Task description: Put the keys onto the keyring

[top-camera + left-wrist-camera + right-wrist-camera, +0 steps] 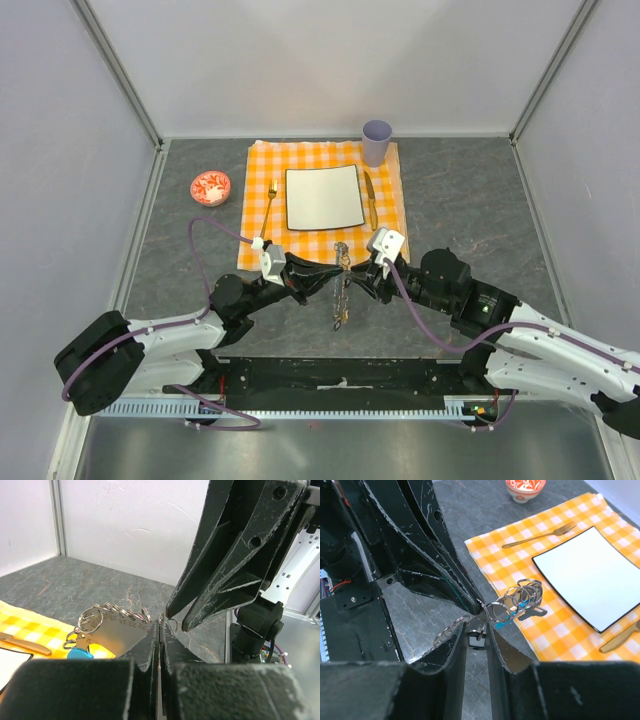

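Observation:
The keyring (520, 595) is a bunch of thin silvery wire rings with a turquoise tag (77, 653) behind them, held up above the table. My left gripper (161, 625) is shut on its thin metal edge. In the top view the two grippers meet tip to tip, the left gripper (333, 268) and the right gripper (352, 268), and the keyring is between them. My right gripper (480, 626) has its jaws parted, and a small ring hangs in the gap without being pinched. A dark key shape (538, 611) lies against the rings. Other keys I cannot pick out.
An orange checked cloth (300, 245) lies behind the grippers with a white square plate (324, 197), a gold fork (269, 207) and a knife (371, 200) on it. A lilac cup (376, 142) stands at its far corner. A red-and-white bowl (210, 187) sits to the left.

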Robot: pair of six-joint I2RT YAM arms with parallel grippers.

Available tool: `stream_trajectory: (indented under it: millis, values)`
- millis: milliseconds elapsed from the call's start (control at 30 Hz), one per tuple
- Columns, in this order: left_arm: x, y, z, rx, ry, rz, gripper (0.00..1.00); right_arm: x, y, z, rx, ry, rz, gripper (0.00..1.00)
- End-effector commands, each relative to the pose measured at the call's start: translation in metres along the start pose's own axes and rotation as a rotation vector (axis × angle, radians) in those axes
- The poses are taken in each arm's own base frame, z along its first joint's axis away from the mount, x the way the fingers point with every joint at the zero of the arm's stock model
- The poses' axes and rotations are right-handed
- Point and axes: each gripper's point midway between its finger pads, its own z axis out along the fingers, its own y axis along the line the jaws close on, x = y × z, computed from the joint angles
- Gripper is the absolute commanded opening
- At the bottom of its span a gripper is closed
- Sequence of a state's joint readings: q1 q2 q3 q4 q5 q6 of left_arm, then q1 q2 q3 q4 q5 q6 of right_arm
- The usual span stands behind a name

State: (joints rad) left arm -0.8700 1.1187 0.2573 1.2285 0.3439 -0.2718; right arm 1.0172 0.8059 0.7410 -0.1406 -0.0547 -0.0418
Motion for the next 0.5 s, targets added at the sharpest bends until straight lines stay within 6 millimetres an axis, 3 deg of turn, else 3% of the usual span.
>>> stream_trajectory:
  millis: [0, 233, 333, 467]
  values:
    - [-0.042, -0.007, 0.009, 0.033, -0.132, 0.053, 0.02, -0.018, 0.004, 0.003, -0.023, -0.047, -0.008, 0.28]
    - [-0.045, -0.007, 0.008, 0.028, -0.143, 0.055, 0.02, -0.009, 0.003, 0.003, -0.015, -0.025, 0.004, 0.15]
    - [-0.046, -0.007, 0.007, 0.026, -0.151, 0.050, 0.02, -0.008, 0.005, 0.004, -0.027, -0.021, 0.009, 0.00]
    - [-0.051, -0.007, 0.006, 0.018, -0.180, 0.043, 0.02, -0.004, 0.015, 0.007, -0.083, -0.010, 0.022, 0.00]
